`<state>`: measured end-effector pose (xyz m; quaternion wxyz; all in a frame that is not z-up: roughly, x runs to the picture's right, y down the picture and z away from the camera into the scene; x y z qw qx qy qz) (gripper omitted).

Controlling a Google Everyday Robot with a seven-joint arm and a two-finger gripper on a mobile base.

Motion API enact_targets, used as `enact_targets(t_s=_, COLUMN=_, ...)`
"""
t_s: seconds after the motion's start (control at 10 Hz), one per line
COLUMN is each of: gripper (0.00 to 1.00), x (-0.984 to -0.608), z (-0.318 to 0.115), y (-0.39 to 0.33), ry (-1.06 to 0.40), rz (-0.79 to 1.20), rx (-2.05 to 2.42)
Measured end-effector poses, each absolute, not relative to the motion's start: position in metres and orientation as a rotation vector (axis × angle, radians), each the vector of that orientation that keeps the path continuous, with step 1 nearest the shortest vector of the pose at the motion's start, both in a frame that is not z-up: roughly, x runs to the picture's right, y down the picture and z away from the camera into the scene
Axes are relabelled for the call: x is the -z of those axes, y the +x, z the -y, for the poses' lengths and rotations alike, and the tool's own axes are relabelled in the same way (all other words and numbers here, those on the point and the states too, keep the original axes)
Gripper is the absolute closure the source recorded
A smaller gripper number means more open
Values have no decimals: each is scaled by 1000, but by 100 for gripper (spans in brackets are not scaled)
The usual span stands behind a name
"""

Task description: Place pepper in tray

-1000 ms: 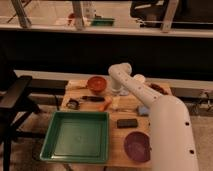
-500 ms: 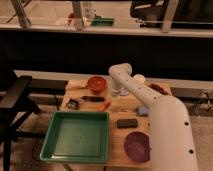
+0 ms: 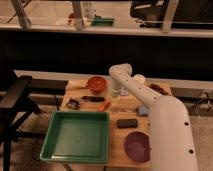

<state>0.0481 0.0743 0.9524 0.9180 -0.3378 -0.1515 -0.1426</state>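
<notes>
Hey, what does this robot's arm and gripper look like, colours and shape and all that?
The arm is smooth, white and tubular: a thick rounded casing that narrows toward a rounded elbow joint at its far end. No cables or labels show on it, just a row of small dark dots. The gripper hangs below that joint, just right of the orange bowl, and looks pale grey-white.

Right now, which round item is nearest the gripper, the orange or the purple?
The orange one, at the back, right beside the gripper. The purple bowl lies at the front corner, far from it.
</notes>
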Motion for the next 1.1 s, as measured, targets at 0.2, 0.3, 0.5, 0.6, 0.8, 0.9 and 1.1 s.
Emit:
enact_targets(t_s=0.2, gripper=52, x=-953, z=-76, y=46, ry=-699, rz=321, rx=298)
enact_targets(t_s=0.3, gripper=57, x=-953, z=-77, y=45, ry=-701, rz=326, rx=300)
enact_targets(t_s=0.5, gripper=77, x=-955, z=-77, y=44, ry=-701, rz=335, rx=303)
enact_targets(t_s=0.6, gripper=85, x=-955, z=-77, y=44, ry=-701, rz=337, rx=303)
enact_targets(t_s=0.8, gripper=99, x=-956, z=-76, y=43, ry=-696, rz=338, rx=300)
enact_targets(t_s=0.9, gripper=100, x=-957, z=-72, y=43, ry=-684, rz=337, rx=295)
enact_targets(t_s=1.1, gripper=100, x=-947, z=-54, y=48, ry=-627, rz=320, rx=276)
